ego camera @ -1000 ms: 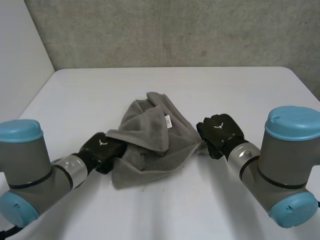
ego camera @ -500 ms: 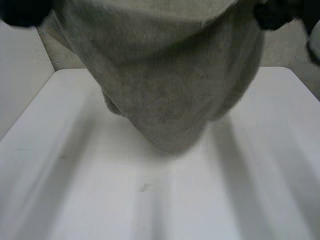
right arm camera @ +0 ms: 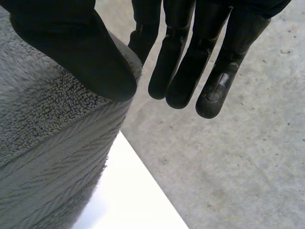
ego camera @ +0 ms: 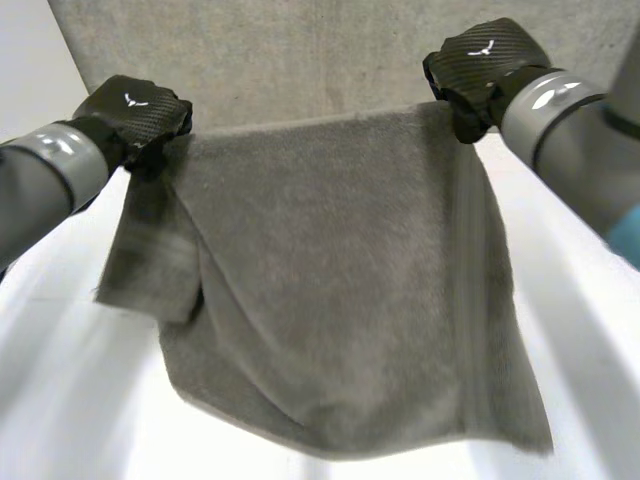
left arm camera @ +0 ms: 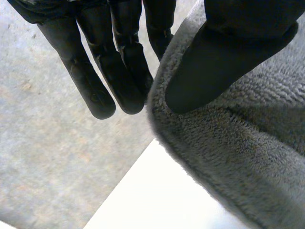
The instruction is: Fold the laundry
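A grey towel [ego camera: 330,290] hangs spread in the air above the white table [ego camera: 50,400], held up by its two top corners. My left hand [ego camera: 135,115] is shut on the top left corner; in the left wrist view its thumb [left arm camera: 224,57] presses the towel [left arm camera: 248,143] against the straight fingers [left arm camera: 119,71]. My right hand [ego camera: 480,70] is shut on the top right corner, and in the right wrist view its thumb [right arm camera: 81,47] pins the towel [right arm camera: 47,157] against the fingers [right arm camera: 190,62]. The towel's lower left part is folded over on itself.
A grey concrete wall [ego camera: 300,60] stands behind the table. The table's far edge [right arm camera: 143,191] lies below the hands in the right wrist view.
The towel lay crumpled on the table between both hands a second ago. Both hands have lifted it high, and it now hangs spread between them.
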